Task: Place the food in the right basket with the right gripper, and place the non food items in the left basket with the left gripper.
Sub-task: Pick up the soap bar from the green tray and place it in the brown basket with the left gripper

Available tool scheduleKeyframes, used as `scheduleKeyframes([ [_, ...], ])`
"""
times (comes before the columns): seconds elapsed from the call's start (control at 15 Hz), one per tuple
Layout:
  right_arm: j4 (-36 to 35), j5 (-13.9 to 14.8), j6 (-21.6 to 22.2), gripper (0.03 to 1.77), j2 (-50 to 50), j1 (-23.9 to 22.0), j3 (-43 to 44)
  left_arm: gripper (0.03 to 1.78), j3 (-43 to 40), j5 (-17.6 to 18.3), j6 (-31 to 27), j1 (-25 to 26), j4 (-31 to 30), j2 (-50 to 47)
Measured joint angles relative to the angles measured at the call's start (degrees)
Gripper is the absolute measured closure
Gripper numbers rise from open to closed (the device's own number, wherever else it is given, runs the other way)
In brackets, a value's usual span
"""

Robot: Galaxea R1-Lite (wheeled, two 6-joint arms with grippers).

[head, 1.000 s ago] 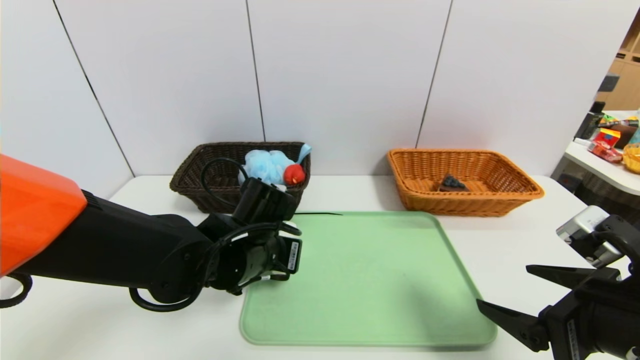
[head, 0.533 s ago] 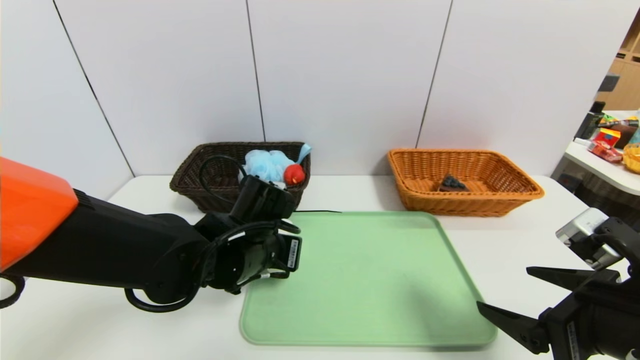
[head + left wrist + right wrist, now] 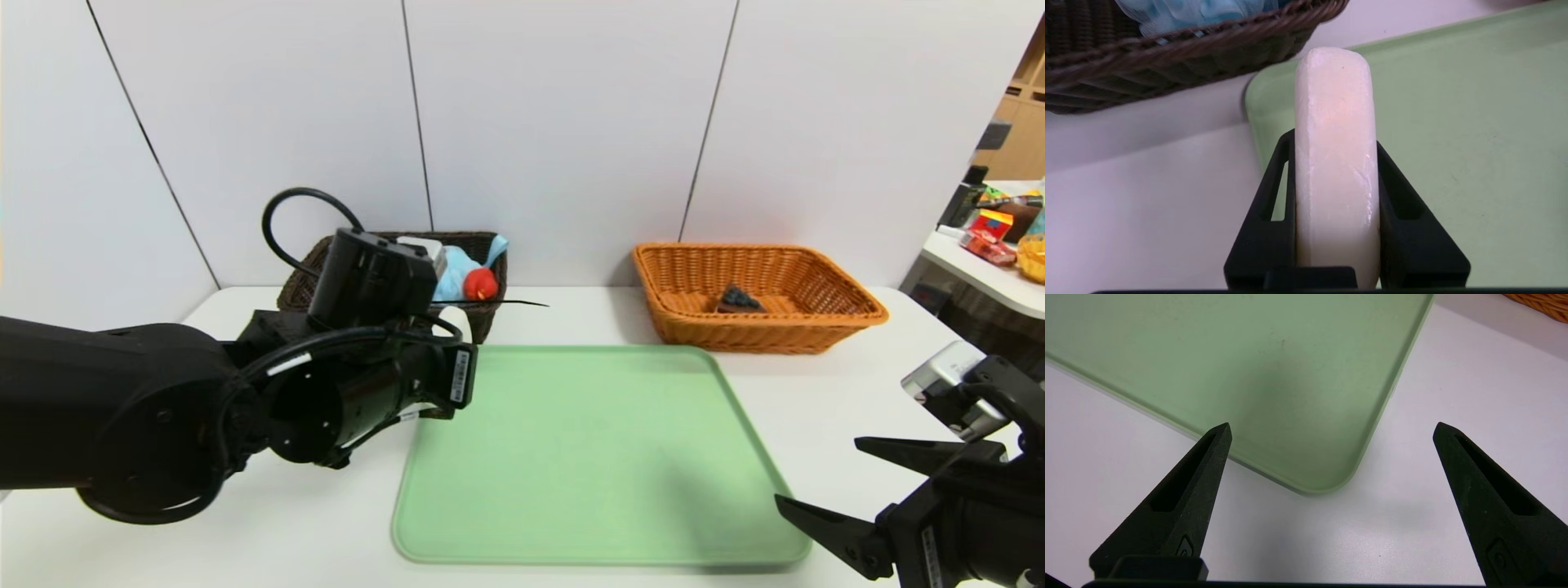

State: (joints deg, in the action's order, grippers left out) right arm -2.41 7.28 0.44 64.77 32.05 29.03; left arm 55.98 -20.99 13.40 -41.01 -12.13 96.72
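Observation:
My left gripper (image 3: 1334, 141) is shut on the white soap bar (image 3: 1335, 163), which stands on edge between its black fingers. It hangs above the far left corner of the green tray (image 3: 1453, 122), just in front of the dark brown left basket (image 3: 488, 242). That basket holds the light-blue bath puff (image 3: 459, 265) and the red duck (image 3: 481, 283). The chocolate cake slice (image 3: 739, 299) lies in the orange right basket (image 3: 767, 341). My right gripper (image 3: 819, 472) stands open over the table by the tray's near right corner (image 3: 1327, 482), holding nothing.
The green tray (image 3: 596, 457) lies bare in the middle of the white table. A side table with colourful items (image 3: 996, 237) stands at the far right. White wall panels close the back. My left arm's cable (image 3: 294, 204) loops above the dark basket.
My left gripper closed on the soap bar at the tray's left edge, then rose. The right arm stayed put.

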Motion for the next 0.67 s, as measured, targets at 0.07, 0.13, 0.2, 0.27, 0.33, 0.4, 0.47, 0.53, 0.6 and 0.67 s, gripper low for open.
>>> scheduleKeyframes([
  [0.07, -0.01, 0.00, -0.02, 0.10, 0.09, 0.00, 0.21, 1.29, 0.11, -0.69, -1.39, -0.02, 0.01, -1.66],
  [0.13, -0.01, -0.01, -0.11, 0.10, 0.17, 0.00, 0.32, 1.29, 0.38, -1.33, -3.23, 0.27, 0.00, -3.25],
  [0.2, -0.04, 0.00, -0.22, 0.10, 0.22, 0.02, 0.41, 1.29, 0.90, -1.66, -5.19, 1.10, -0.07, -4.61],
  [0.27, -0.01, -0.01, -0.41, 0.10, 0.26, 0.09, 0.44, 1.29, 1.95, -1.74, -7.17, 2.43, -0.16, -5.68],
  [0.33, -0.01, -0.01, -0.49, 0.10, 0.30, 0.09, 0.49, 1.29, 3.47, -1.69, -8.83, 4.18, -0.07, -6.51],
  [0.4, -0.01, -0.01, -0.46, 0.10, 0.30, 0.11, 0.49, 1.29, 5.23, -1.49, -9.90, 5.97, 0.17, -6.95],
  [0.47, -0.01, -0.04, -0.49, 0.10, 0.30, 0.11, 0.49, 1.29, 7.19, -1.06, -10.86, 7.97, 0.43, -7.01],
  [0.53, 0.00, 0.00, -0.54, 0.10, 0.30, 0.11, 0.44, 1.29, 9.45, -0.20, -11.95, 10.19, 0.59, -6.69],
  [0.6, 0.00, -0.01, -0.54, 0.10, 0.26, 0.13, 0.41, 1.29, 11.69, 0.96, -13.09, 12.46, 0.76, -6.12],
  [0.67, 0.02, -0.04, -0.57, 0.10, 0.20, 0.15, 0.41, 1.29, 14.17, 2.30, -14.13, 14.60, 0.94, -5.29],
])
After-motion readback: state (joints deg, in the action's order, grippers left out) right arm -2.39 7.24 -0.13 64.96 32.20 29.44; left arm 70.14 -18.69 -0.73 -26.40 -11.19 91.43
